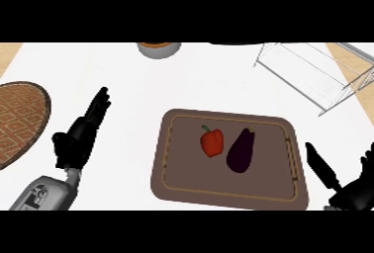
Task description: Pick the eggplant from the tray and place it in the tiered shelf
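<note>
A dark purple eggplant (241,150) lies on the brown tray (182,178), right of centre, its stem end pointing away from me. The tiered shelf (315,74), a frame of thin silver wire, stands at the far right of the counter. My right hand (349,190) shows at the lower right, just beyond the tray's right edge, fingers straight and open, apart from the eggplant. My left hand (79,136) rests open at the left, fingers pointing up, well clear of the tray.
A red bell pepper (211,141) lies on the tray just left of the eggplant. A round woven mat (18,121) lies at the left edge. A grey pot with an orange top (159,48) stands at the far edge.
</note>
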### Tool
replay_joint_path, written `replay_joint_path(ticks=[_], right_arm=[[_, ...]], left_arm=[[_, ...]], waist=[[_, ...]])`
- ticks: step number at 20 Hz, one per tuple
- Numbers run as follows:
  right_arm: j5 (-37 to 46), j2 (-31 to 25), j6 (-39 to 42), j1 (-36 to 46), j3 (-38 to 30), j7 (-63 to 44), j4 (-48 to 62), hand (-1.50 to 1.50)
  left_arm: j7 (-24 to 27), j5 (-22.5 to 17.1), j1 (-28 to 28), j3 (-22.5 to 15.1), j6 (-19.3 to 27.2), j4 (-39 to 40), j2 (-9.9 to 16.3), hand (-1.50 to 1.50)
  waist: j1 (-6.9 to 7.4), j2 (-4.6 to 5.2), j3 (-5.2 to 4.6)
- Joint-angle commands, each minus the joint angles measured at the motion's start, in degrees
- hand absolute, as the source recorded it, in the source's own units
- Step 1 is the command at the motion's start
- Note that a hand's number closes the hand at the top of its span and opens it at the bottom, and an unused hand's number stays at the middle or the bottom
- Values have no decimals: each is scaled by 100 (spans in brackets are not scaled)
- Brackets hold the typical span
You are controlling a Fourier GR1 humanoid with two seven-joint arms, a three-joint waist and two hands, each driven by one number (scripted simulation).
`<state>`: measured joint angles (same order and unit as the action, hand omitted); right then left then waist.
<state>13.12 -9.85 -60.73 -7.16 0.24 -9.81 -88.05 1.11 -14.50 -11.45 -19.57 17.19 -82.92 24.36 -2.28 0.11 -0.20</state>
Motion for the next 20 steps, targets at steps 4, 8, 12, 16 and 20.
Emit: replay_joint_path(ticks=[4,8,12,16,20], right_arm=[[1136,-72,602,-798,1016,-1420,-1259,-150],[2023,-465,1385,-634,1152,-2766,-1457,-150],[2766,-626,2420,84,1144,-4402,-1898,-150],[2887,-847,3785,620,1376,-5635,-2184,-150],[2577,-958,5073,1038,1684,-6510,-2099,-150]], left_arm=[[116,255,-180,-94,-117,231,-211,0],[-115,190,-90,-130,-180,55,-216,0],[44,345,-174,-108,-46,280,-361,0],[254,260,-211,6,-301,495,-257,0],[133,325,-192,-129,-255,293,-349,0]], waist=[[185,-4,-5],[265,-1,-12],[281,10,-18],[318,23,-33],[426,10,-24]])
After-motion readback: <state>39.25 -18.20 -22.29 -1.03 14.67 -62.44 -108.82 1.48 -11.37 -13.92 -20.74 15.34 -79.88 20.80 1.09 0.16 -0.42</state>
